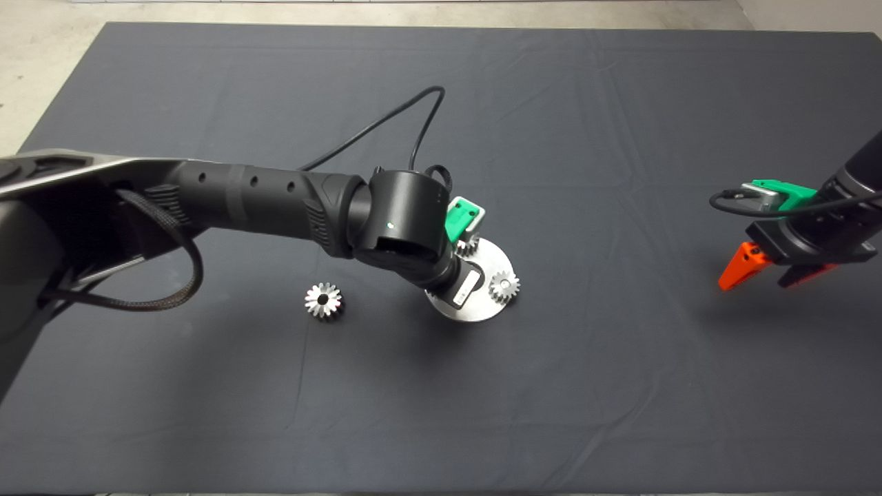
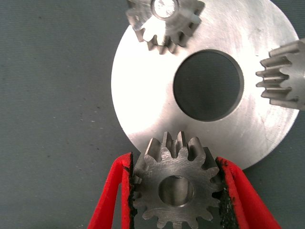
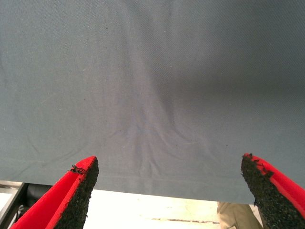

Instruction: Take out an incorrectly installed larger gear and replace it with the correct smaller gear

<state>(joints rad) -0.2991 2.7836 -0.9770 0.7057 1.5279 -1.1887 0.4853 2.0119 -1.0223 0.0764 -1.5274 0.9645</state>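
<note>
Dark grey cloth covers the whole table, creased here and there. Farthest left on it lies the larger gear [image 1: 324, 301], loose on the mat and well apart from everything else, so the removal looks done. Next comes the left gripper [image 2: 177, 191], reaching down over the round steel plate [image 1: 482, 306]; its red fingers [image 2: 119, 191] are drawn in narrow and press against the teeth on both sides of the smaller gear [image 2: 176, 188], which sits at the plate's rim. Two look-alike small gears [image 2: 164, 19] are mounted elsewhere around the plate's big centre hole. By my reading the refit is in hand, and what remains is seating the gear squarely on its post before letting go. Far right, the right gripper [image 3: 167, 191] hangs idle above bare mat, its fingers spread wide and empty.
</note>
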